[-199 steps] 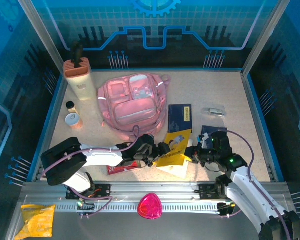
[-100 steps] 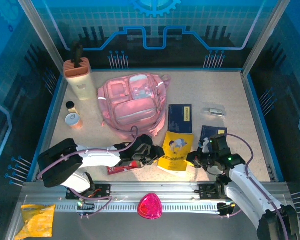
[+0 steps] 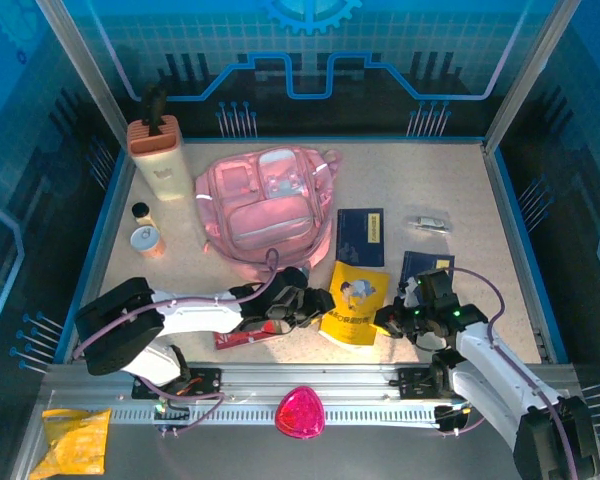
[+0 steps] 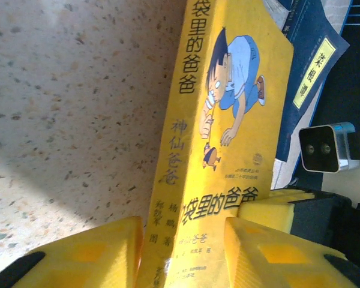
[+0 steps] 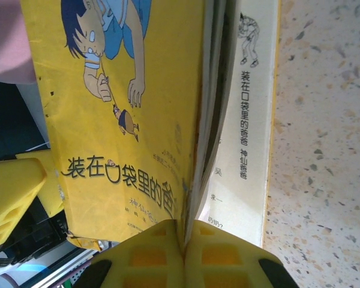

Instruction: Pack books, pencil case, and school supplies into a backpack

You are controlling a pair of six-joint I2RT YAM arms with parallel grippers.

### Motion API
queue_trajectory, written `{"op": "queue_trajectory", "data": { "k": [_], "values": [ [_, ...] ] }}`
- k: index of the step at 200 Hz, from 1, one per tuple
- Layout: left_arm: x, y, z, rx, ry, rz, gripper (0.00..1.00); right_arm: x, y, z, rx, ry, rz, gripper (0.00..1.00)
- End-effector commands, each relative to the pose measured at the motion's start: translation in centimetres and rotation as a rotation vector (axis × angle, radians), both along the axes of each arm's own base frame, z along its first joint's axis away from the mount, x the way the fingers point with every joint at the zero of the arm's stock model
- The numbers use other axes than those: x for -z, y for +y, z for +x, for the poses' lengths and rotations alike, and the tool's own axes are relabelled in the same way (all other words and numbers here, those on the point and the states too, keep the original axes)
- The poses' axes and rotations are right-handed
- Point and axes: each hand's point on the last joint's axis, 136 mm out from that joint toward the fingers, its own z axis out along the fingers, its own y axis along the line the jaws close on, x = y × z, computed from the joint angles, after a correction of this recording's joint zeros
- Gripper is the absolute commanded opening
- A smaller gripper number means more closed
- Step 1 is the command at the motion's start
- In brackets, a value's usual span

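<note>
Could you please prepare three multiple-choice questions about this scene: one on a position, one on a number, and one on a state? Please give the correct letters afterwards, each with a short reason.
1. Where on the table does the red pencil case lie?
A. far right corner
B. near edge, partly under the left arm
C. far left corner

2. How many navy books are there?
A. two
B. one
C. four

3. What is the state of the right gripper?
A. open, holding nothing
B. shut on nothing
C. shut on the edge of the yellow book

Answers:
1 B, since the top view shows the case sticking out from beneath that arm.
2 A, since one lies beyond the yellow book and one beside the right arm.
3 C, since the right wrist view shows the fingers pinched together on the cover.
</note>
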Motion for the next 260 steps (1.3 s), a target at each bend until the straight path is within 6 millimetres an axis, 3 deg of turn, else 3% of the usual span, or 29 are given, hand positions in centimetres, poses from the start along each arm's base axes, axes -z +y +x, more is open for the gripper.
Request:
{"op": "queue_trajectory", "data": {
  "k": [1,35,86,114,124,162,195,235,260],
  "values": [
    [-3.5,-3.2,0.4,0.067,-0.066,-0.126,0.42,-0.3,0.2,0.1,-0.021,-0.012,0.011,0.01],
    [-2.1,-2.7,0.3,0.05,-0.045,-0.087,0.42,-0.4,0.2,0.2,-0.024,-0.017,0.009,0.02],
    [-2.2,-2.8,0.4,0.062,-0.063,-0.076,0.22,-0.5,0.1,0.3,-0.028,-0.019,-0.002,0.04],
    [-2.5,-2.5,0.4,0.068,-0.079,-0.054,0.06,-1.1,-0.4,0.3,-0.027,-0.037,-0.035,0.14],
    [-3.2,-2.3,0.5,0.071,-0.1,-0.054,0.03,-1.5,-0.6,0.4,-0.027,-0.051,-0.057,0.22],
    [-7.6,-2.1,0.6,0.107,-0.207,-0.074,0.0,-4.0,-1.2,0.8,-0.033,-0.12,-0.099,0.6],
    [-13.0,-1.6,0.8,0.126,-0.324,-0.12,0.0,-7.5,-1.1,1.4,-0.037,-0.201,-0.088,0.84],
    [-19.0,-0.3,2.4,0.112,-0.428,-0.198,0.0,-13.0,1.0,2.6,-0.069,-0.331,0.072,1.0],
    [-23.5,-0.3,3.0,0.1,-0.506,-0.26,0.0,-16.7,2.3,3.5,-0.082,-0.399,0.198,1.0]
  ]
}}
